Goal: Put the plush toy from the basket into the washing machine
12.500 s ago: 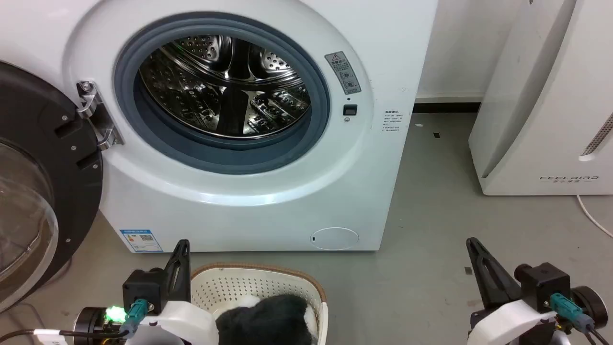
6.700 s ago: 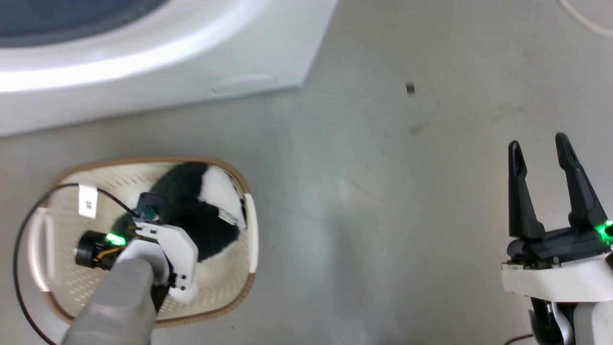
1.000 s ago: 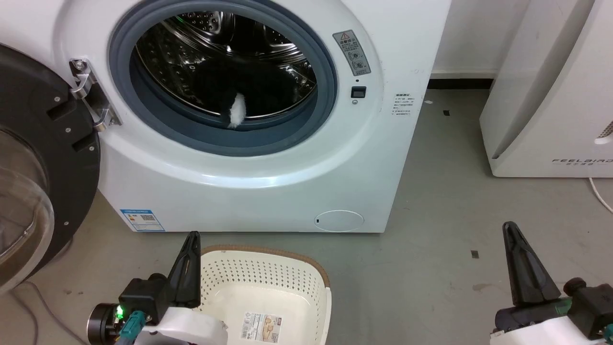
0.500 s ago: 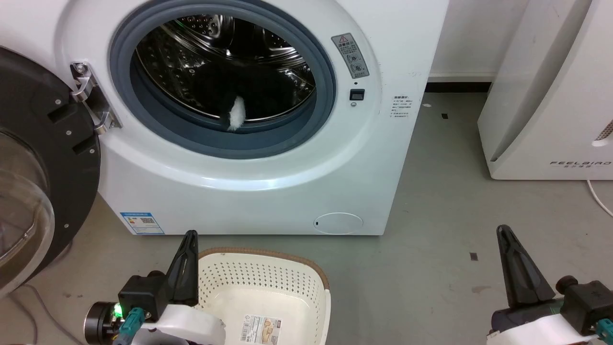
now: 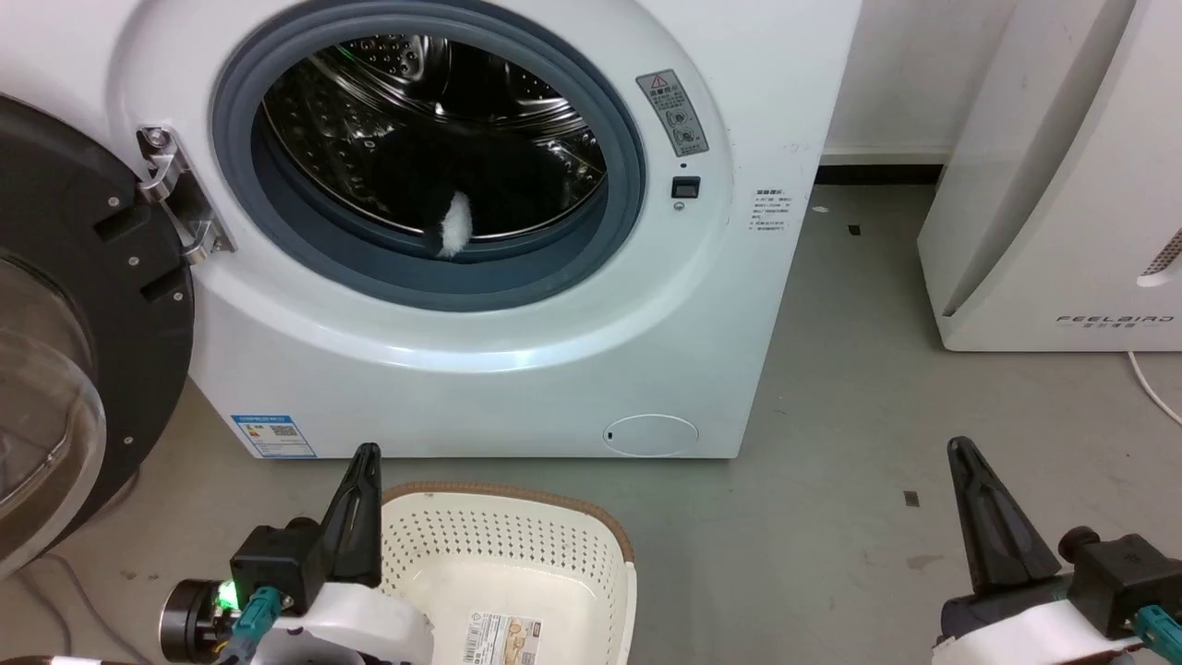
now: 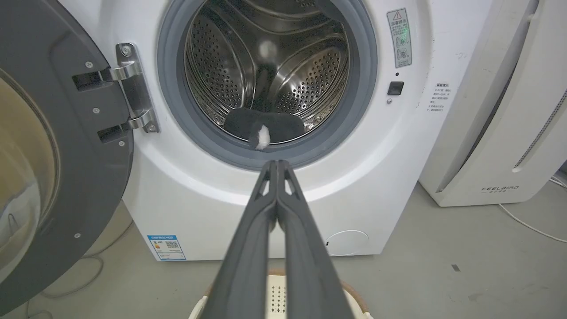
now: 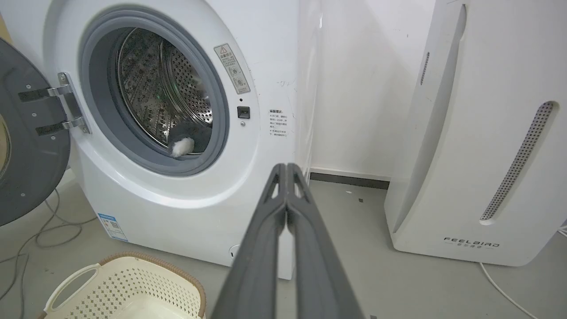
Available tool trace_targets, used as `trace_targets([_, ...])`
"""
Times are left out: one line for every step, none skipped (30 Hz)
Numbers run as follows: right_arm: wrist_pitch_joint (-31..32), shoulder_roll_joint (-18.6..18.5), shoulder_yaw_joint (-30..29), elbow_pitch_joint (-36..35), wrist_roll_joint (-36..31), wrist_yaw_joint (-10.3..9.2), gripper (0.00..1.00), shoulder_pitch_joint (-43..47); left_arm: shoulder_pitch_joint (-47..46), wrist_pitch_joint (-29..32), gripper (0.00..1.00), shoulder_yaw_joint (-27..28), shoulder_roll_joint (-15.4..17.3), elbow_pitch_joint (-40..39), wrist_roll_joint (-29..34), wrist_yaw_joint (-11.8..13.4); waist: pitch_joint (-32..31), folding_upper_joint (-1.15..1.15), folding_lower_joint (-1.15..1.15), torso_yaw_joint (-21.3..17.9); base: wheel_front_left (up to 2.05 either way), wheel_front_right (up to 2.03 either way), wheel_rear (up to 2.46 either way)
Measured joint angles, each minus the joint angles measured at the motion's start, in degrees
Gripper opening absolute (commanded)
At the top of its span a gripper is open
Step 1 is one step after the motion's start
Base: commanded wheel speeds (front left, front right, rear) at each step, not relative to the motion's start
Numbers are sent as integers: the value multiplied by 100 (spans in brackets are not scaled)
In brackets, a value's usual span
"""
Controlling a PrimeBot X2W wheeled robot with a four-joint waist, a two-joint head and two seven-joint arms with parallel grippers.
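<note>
Plush toy [image 5: 471, 189] lies in the washing machine [image 5: 517, 351] drum, long axis across the opening. We see both end effectors pinched closed, empty; the left end effector [image 6: 277, 165], beside the basket [image 5: 499, 545], points straight at the toy, nearer than the right end effector [image 7: 287, 166].

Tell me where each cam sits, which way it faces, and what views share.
Head view: on the head, facing forward and down at the washing machine; left gripper lower left by the basket, right gripper lower right.
Left wrist view: low, facing squarely into the drum along its own shut fingers; plush toy at the drum's front.
Right wrist view: further right, facing the washing machine obliquely; own shut fingers, FEELBIRD appliance on its right.
Shared: all show the plush toy's white patch.
</note>
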Motion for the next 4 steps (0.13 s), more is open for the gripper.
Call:
trace_targets([10,0,2,4,-2,0,0,-1,0,8,0,4,-3,-4,15,0,-4,0,0,-1,0,0,0])
trace_targets([37,0,5,10,-9,0,0,-2,0,40,0,11,-8,-11,42,0,-8,0,0,-2,0,0,0])
trace_targets([47,0,8,16,-21,0,0,-3,0,42,0,15,-15,-18,45,-1,-11,0,0,-3,0,0,0])
trace_targets([53,0,10,21,-38,0,0,-4,0,44,0,21,-22,-24,52,-1,-15,0,0,-4,0,0,0])
